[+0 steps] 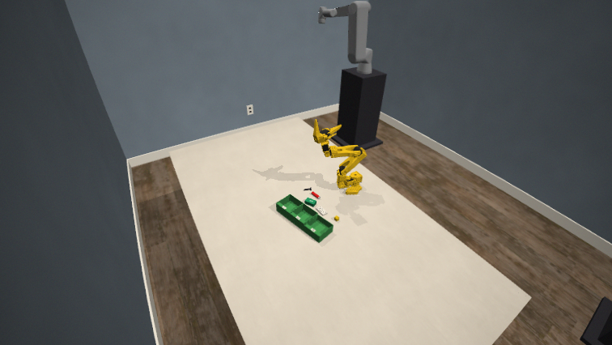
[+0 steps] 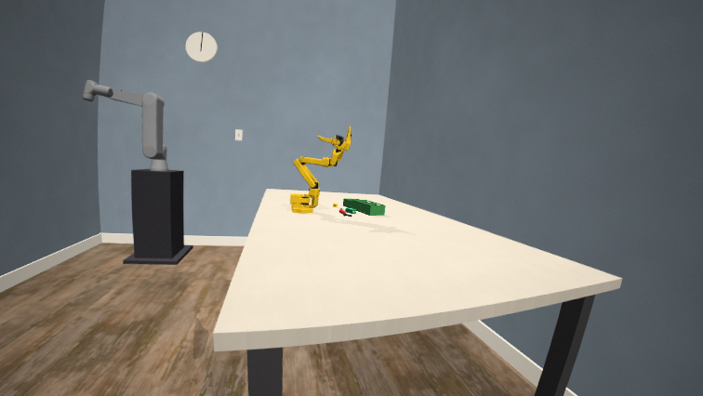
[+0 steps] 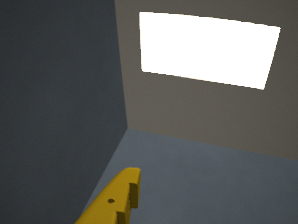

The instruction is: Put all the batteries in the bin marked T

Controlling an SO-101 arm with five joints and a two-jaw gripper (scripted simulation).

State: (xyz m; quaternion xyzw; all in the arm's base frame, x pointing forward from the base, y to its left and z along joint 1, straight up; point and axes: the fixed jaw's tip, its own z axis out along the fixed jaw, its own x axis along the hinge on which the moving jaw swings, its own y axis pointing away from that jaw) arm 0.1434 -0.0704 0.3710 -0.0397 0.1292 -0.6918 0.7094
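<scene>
My gripper (image 1: 328, 122) (image 2: 334, 131) is spread wide with nothing between its fingers, raised well above the table (image 1: 385, 278) (image 2: 368, 270); in the wrist view, one yellow finger (image 3: 111, 192) points toward a bright ceiling panel (image 3: 207, 50). The red cylinder (image 1: 315, 194) (image 2: 342, 212), which looks like a battery, lies on the table outside the joined green bins (image 1: 297, 224) (image 2: 376, 210), between the dark screw-like piece (image 1: 308, 189) (image 2: 348, 215) and the small green box (image 1: 310, 202) (image 2: 351, 210). A white dotted tile (image 1: 321, 210) lies beside the bins, the small yellow block (image 1: 336, 218) (image 2: 335, 204) near their end. The white bin labels are too small for me to read, so I cannot tell which is T.
</scene>
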